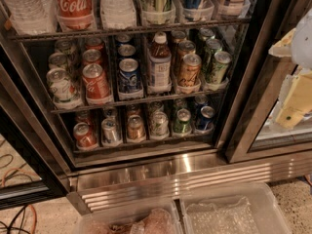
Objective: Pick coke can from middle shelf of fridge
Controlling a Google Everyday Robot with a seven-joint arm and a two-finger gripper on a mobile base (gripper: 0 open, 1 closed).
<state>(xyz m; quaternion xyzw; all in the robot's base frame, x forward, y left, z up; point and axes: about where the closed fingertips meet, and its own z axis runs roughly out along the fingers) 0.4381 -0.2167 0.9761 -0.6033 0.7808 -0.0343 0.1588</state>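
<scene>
pincer: gripper point(294, 89) at the right edge, outside the fridge point(253, 82) opening, in front of the right glass door
pincer state: fully open; nothing visibly held
coke can point(96, 82): far left of the pincer, about level with it, well apart
can seat: upright at the front of its clear lane tray on the middle shelf point(146, 100), more red cans queued behind
why there: lanes keep rows straight, so the front can faces out and is reachable
neighbours: white-and-green can point(62, 87) just beyond it, blue can point(129, 74) just beside it on the pincer's side
brown bottle point(159, 65): between pincer and can
judgement: tight lanes likely call for a straight-in reach; pick not yet begun
</scene>
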